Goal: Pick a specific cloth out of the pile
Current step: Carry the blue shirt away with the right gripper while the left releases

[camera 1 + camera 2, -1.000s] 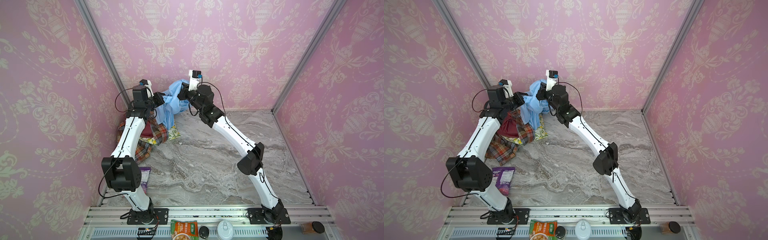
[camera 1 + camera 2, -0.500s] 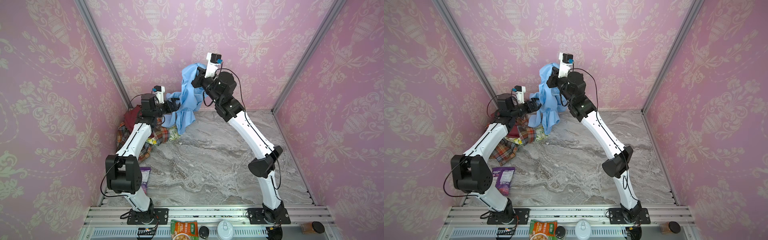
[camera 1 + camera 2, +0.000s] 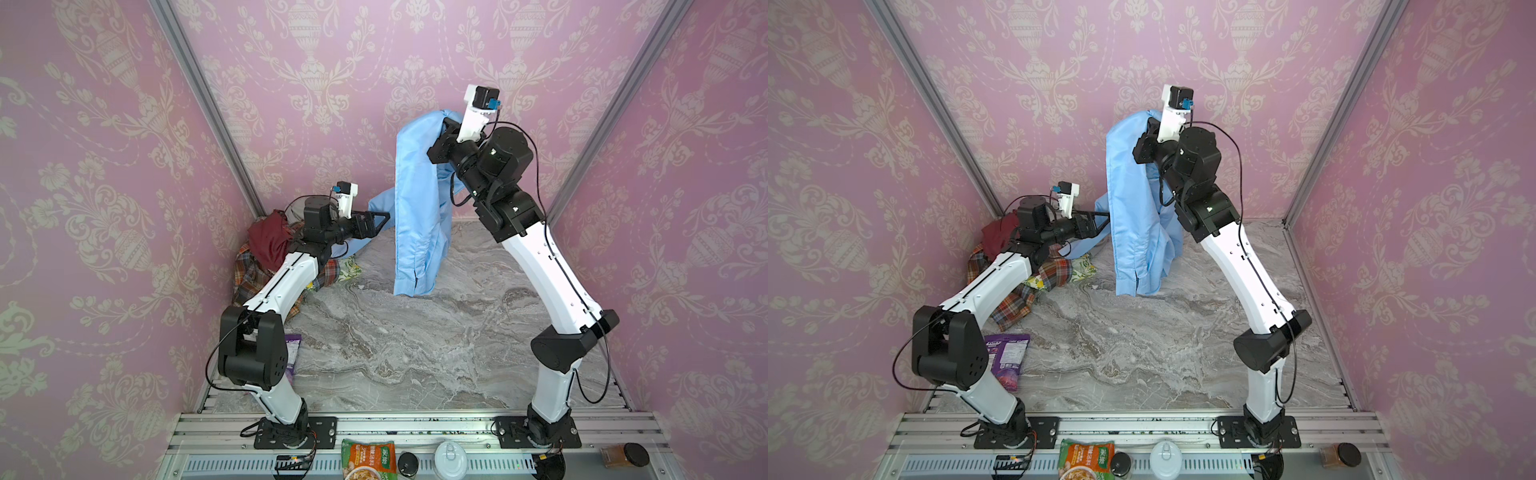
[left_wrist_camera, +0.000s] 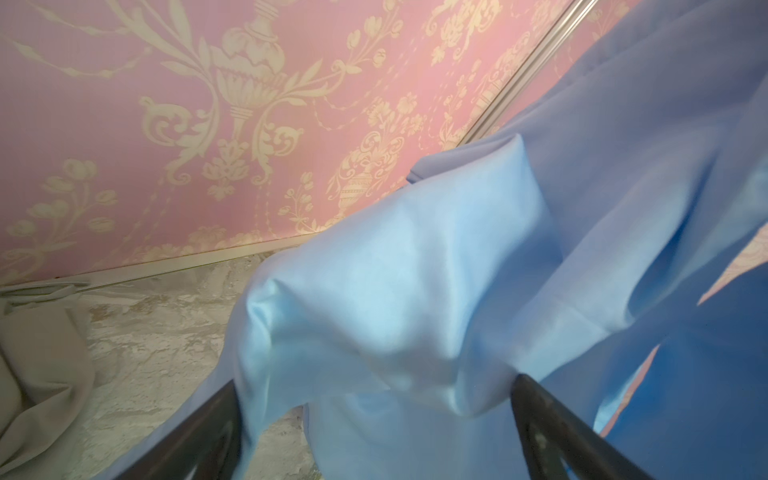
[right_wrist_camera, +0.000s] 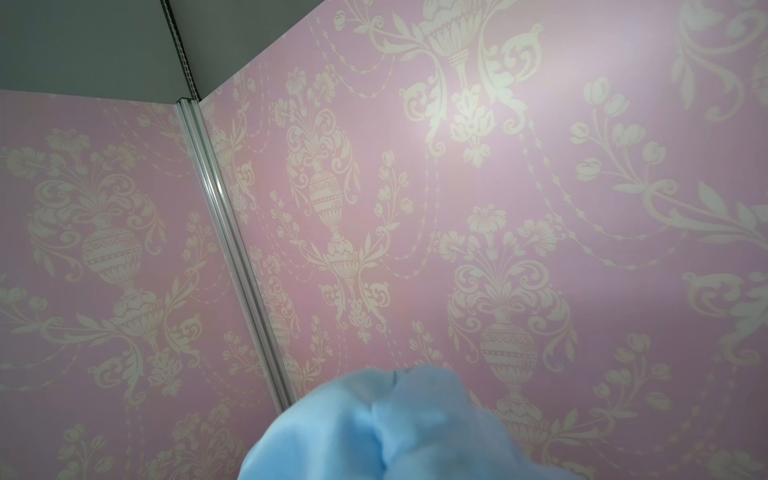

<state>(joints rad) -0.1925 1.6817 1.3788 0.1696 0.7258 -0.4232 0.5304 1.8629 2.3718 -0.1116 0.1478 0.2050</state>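
Pink-walled cell, marble floor: R gripper (image 3: 446, 124) clamps cloth (image 3: 417, 208) at top, held high, prob. to hang it clear of pile (image 3: 270, 249); L gripper (image 3: 377, 222) spread wide, jaws astride a low fold.

- The pile (image 3: 259, 270) sits on the table (image 3: 415, 357) in its far left corner.
- The cloth (image 3: 417, 216) hangs from the right gripper (image 3: 444, 132), high up near the back wall, with its main length to the right of the pile.
- The left gripper (image 3: 380, 221) is between the pile and the hanging cloth; a fold of the cloth lies between its jaws.
- A snack bag (image 3: 1007, 361) lies on the table in front of the pile, beside the left arm.
- A packet (image 3: 368, 457) and a jar (image 3: 625, 455) lie on the front rail, in front of the table.
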